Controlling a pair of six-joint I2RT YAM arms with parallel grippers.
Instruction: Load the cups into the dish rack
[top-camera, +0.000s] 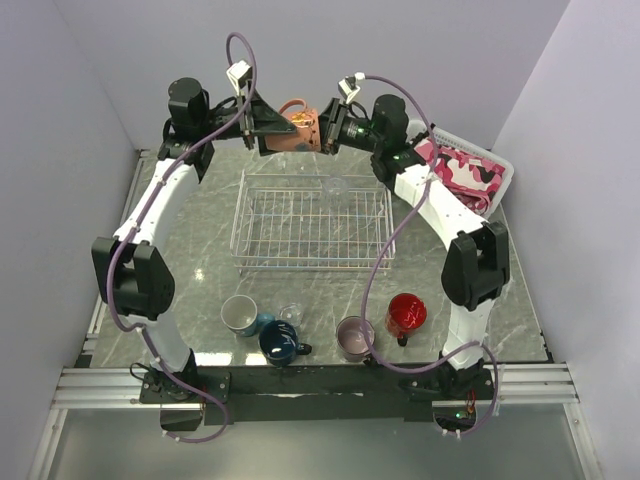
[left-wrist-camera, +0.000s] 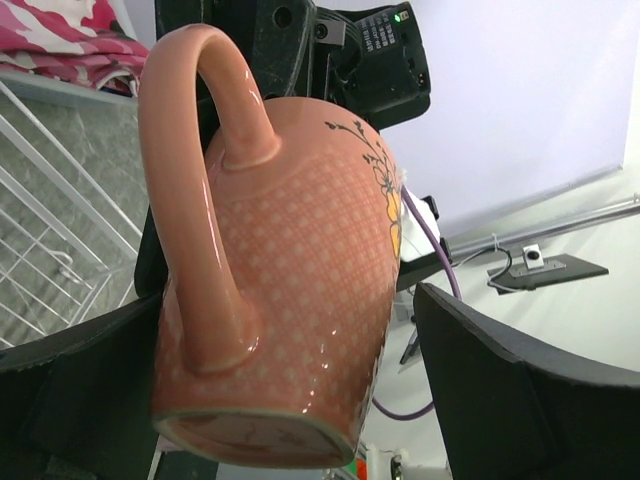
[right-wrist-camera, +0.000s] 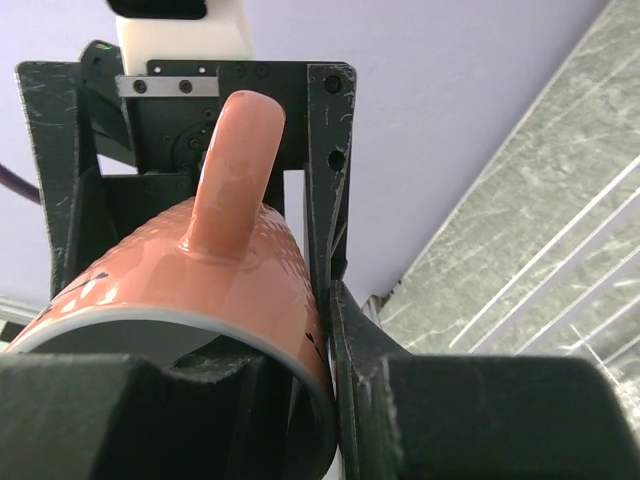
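The salmon-orange mug (top-camera: 300, 128) hangs on its side in the air above the far edge of the wire dish rack (top-camera: 241, 226). My right gripper (top-camera: 322, 129) is shut on the mug's rim (right-wrist-camera: 200, 290), one finger inside and one outside. My left gripper (top-camera: 283, 128) is open around the mug's base (left-wrist-camera: 290, 280), with a clear gap at its right finger (left-wrist-camera: 500, 380). One clear glass (top-camera: 335, 185) stands in the rack. The teal-blue mug (top-camera: 238, 314), navy mug (top-camera: 282, 342), second clear glass (top-camera: 291, 314), mauve mug (top-camera: 354, 338) and red mug (top-camera: 406, 314) stand along the near table edge.
A white plastic basket of pink cloth (top-camera: 465, 168) sits at the back right, right of the rack. The rack's wires show in the left wrist view (left-wrist-camera: 60, 220) and in the right wrist view (right-wrist-camera: 585, 275). Walls close in the table on three sides.
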